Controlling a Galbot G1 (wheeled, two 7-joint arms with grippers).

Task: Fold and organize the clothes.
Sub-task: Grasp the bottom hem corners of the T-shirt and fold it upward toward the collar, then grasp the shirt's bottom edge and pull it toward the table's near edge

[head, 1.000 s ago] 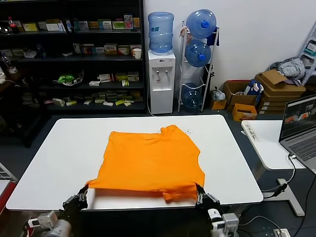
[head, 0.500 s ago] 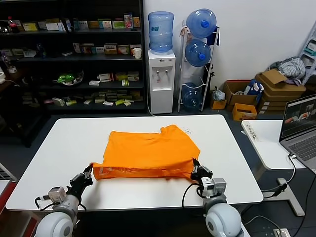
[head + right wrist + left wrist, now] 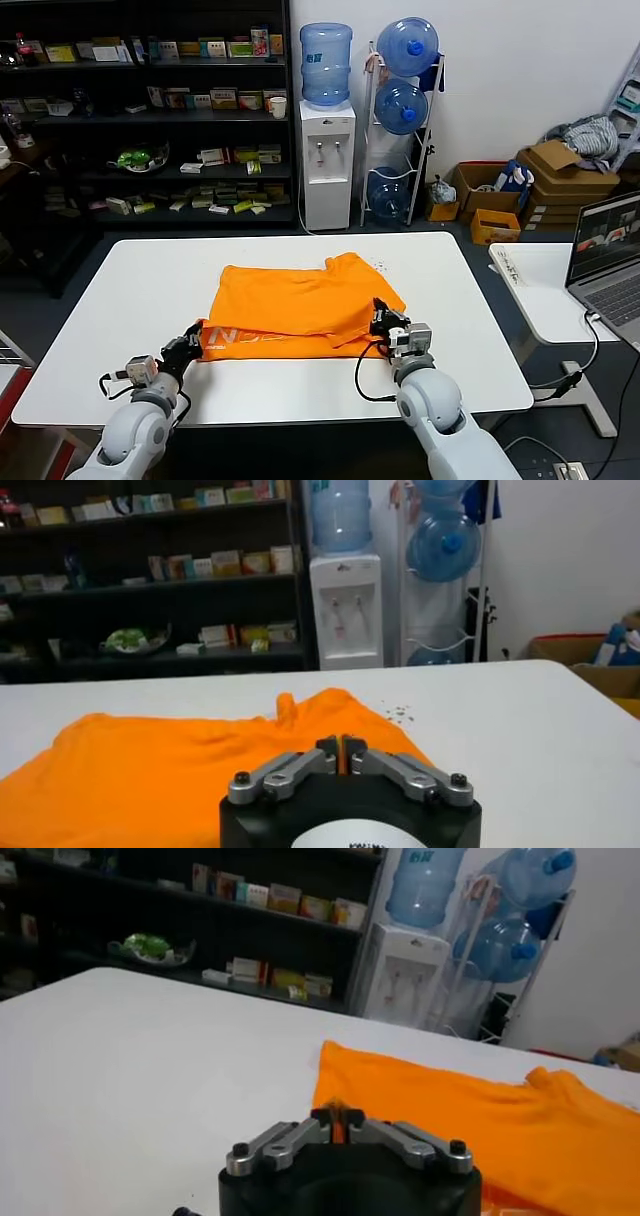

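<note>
On the white tabletop [image 3: 120,300] in front of me, the orange T-shirt [image 3: 300,300] lies near the middle, its near hem lifted and carried partway over the rest of the fabric, so white lettering [image 3: 240,337] shows along the folded-over strip.

My left gripper [image 3: 190,338] is at the near left corner of that fold; in the left wrist view [image 3: 338,1116] its jaws are pressed together with a sliver of orange cloth pinched between them. My right gripper [image 3: 380,318] is at the near right corner, raised a little above the tabletop; in the right wrist view [image 3: 341,745] its jaws are likewise closed tight, orange showing in the narrow seam between them. The hem runs between the two grippers as a band across the shirt's near side.

The far half of the shirt lies flat, one sleeve [image 3: 352,265] pointing toward the far edge, with small specks [image 3: 378,266] on the tabletop just beside it.

Beyond stand a water dispenser [image 3: 327,150], spare bottles [image 3: 402,100] and dark shelving [image 3: 150,110]; an open laptop [image 3: 608,255] sits on a side table to my right.
</note>
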